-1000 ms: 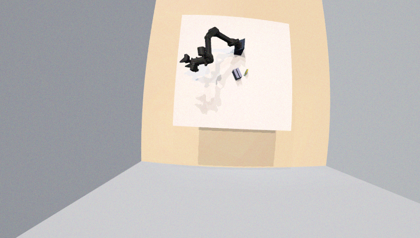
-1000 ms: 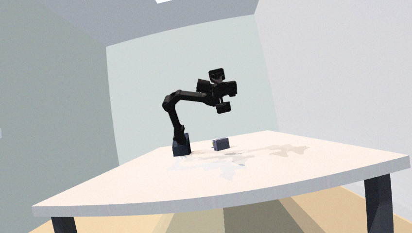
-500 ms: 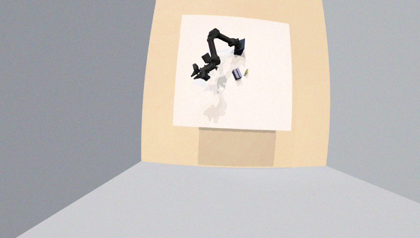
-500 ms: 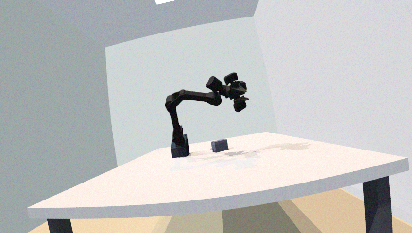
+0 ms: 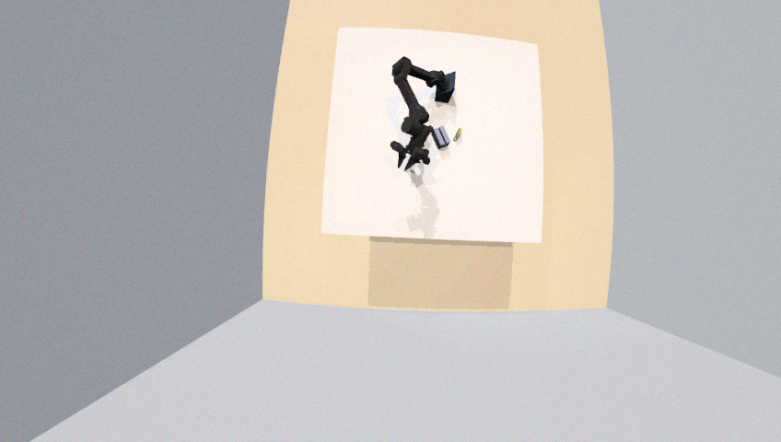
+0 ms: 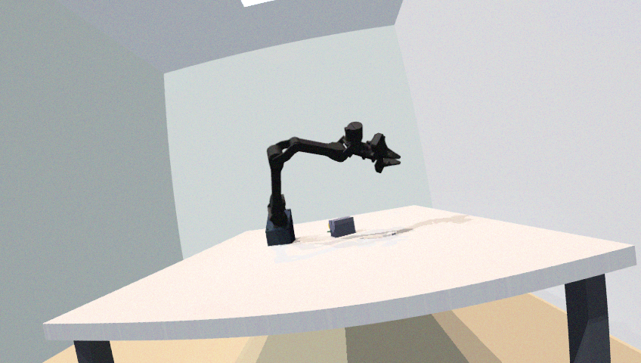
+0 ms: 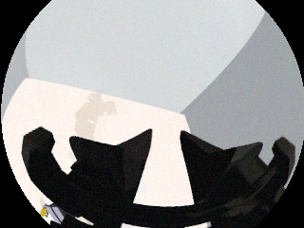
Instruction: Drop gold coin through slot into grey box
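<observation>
coin waiting in its holder, arm high and empty

the gripper (image 6: 390, 162) hung high above the white surface (image 6: 404, 269), with the forearm stretched out nearly level from the elbow. in the wrist view the two dark fingers stood partly apart, with pale surface showing plainly in the gap between them and nothing held. such a half-narrowed gap would suit a thin disc better than a wide one, which may be why they were set so.

the gold coin (image 5: 457, 133) stood on its edge in the dark-green holder (image 5: 456, 137), just beside the grey box (image 5: 441, 136), on the side away from the arm. from above it read as a thin yellow sliver, so its flat faces stood upright, offering two sides for the fingers to pinch. the box lay on the surface near the arm's base (image 6: 280, 233), its lid crossed by the dark line of the slot (image 5: 441, 136). in the exterior view the box (image 6: 342, 226) hid nearly all of the coin.

judged from the top view, the gripper pointed away from the base and lay off to one side of the box, well apart from the coin. the pickup was not yet begun. the next move seemed to call for bringing the wrist over the holder and turning it so the fingers would straddle the coin's faces.
</observation>
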### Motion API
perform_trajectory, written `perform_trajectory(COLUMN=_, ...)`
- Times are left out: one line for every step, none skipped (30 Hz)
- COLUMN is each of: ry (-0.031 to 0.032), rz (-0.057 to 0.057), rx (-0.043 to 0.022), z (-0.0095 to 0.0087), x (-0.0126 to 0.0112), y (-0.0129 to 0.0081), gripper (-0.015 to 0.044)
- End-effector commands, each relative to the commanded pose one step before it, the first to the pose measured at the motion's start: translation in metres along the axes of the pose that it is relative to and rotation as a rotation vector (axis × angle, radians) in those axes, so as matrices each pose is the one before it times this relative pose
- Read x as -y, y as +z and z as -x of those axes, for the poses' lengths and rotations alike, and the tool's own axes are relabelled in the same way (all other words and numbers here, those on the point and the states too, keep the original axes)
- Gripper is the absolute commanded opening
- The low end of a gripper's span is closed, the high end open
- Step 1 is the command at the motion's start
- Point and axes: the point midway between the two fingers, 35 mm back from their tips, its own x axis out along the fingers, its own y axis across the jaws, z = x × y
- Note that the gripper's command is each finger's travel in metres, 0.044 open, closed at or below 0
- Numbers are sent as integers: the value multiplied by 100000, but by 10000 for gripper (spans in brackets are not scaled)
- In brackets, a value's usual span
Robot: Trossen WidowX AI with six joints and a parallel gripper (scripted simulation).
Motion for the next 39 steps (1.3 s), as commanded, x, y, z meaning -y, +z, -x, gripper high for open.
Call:
perform_trajectory(ry=19979, rz=-10178, rx=1930, z=2115, x=-7300, y=1155, gripper=161)
perform_trajectory(ry=3621, rz=-2043, rx=-344, z=248, x=-1363, y=-23, gripper=161)
perform_trajectory(ry=3567, rz=-2026, rx=-573, z=235, x=-1354, y=-93, gripper=161)
perform_trajectory(ry=3509, rz=-2017, rx=-803, z=224, x=-1345, y=-163, gripper=161)
perform_trajectory(ry=3440, rz=-2011, rx=-1032, z=213, x=-1333, y=-234, gripper=161)
perform_trajectory(ry=3370, rz=-2015, rx=-1268, z=202, x=-1323, y=-306, gripper=161)
perform_trajectory(ry=3253, rz=-2002, rx=-1489, z=190, x=-1297, y=-376, gripper=161)
perform_trajectory(ry=3136, rz=-2000, rx=-1713, z=178, x=-1272, y=-446, gripper=161)
perform_trajectory(ry=3011, rz=-2007, rx=-1940, z=167, x=-1247, y=-517, gripper=161)
perform_trajectory(ry=2853, rz=-2005, rx=-2151, z=155, x=-1211, y=-584, gripper=161)
perform_trajectory(ry=2680, rz=-2091, rx=-2529, z=125, x=-1166, y=-680, gripper=161)
perform_trajectory(ry=2469, rz=-2091, rx=-2724, z=113, x=-1116, y=-744, gripper=161)
perform_trajectory(ry=2247, rz=-2098, rx=-2916, z=102, x=-1064, y=-807, gripper=161)
perform_trajectory(ry=1996, rz=-2095, rx=-3074, z=90, x=-1000, y=-861, gripper=161)
perform_trajectory(ry=1733, rz=-2095, rx=-3216, z=78, x=-934, y=-911, gripper=161)
perform_trajectory(ry=1461, rz=-2103, rx=-3347, z=67, x=-867, y=-959, gripper=161)
perform_trajectory(ry=1178, rz=-2115, rx=-3463, z=57, x=-797, y=-1004, gripper=161)
perform_trajectory(ry=881, rz=-2125, rx=-3550, z=46, x=-722, y=-1041, gripper=161)
perform_trajectory(ry=573, rz=-2130, rx=-3601, z=36, x=-642, y=-1068, gripper=161)
perform_trajectory(ry=263, rz=-2143, rx=-3639, z=27, x=-562, y=-1092, gripper=161)
perform_trajectory(ry=-53, rz=-2170, rx=-3672, z=18, x=-483, y=-1117, gripper=161)
perform_trajectory(ry=-371, rz=-2185, rx=-3655, z=9, x=-400, y=-1127, gripper=161)
perform_trajectory(ry=-689, rz=-2204, rx=-3615, z=2, x=-317, y=-1132, gripper=161)
perform_trajectory(ry=-1011, rz=-2244, rx=-3578, z=-5, x=-236, y=-1140, gripper=161)
perform_trajectory(ry=-1339, rz=-2291, rx=-3522, z=-12, x=-154, y=-1143, gripper=161)
perform_trajectory(ry=-1665, rz=-2339, rx=-3431, z=-18, x=-72, y=-1139, gripper=161)
perform_trajectory(ry=-1985, rz=-2387, rx=-3308, z=-23, x=11, y=-1126, gripper=161)
perform_trajectory(ry=-2302, rz=-2442, rx=-3163, z=-28, x=92, y=-1109, gripper=161)
perform_trajectory(ry=-2615, rz=-2506, rx=-2995, z=-32, x=173, y=-1087, gripper=161)
perform_trajectory(ry=-2903, rz=-2561, rx=-2783, z=-35, x=250, y=-1053, gripper=161)
perform_trajectory(ry=-2952, rz=-2473, rx=-2475, z=-52, x=130, y=-1025, gripper=161)
perform_trajectory(ry=-3237, rz=-2561, rx=-2243, z=-53, x=204, y=-997, gripper=161)
perform_trajectory(ry=-3509, rz=-2656, rx=-1984, z=-53, x=277, y=-965, gripper=161)
perform_trajectory(ry=-3777, rz=-2768, rx=-1703, z=-52, x=348, y=-930, gripper=161)
perform_trajectory(ry=-3098, rz=-2226, rx=-1106, z=-41, x=319, y=-691, gripper=161)
perform_trajectory(ry=-1685, rz=-1201, rx=-502, z=-23, x=186, y=-351, gripper=161)
perform_trajectory(ry=-486, rz=-346, rx=-132, z=-7, x=55, y=-98, gripper=161)
perform_trajectory(ry=0, rz=0, rx=0, z=0, x=0, y=0, gripper=161)
perform_trajectory(ry=0, rz=0, rx=0, z=0, x=0, y=0, gripper=161)
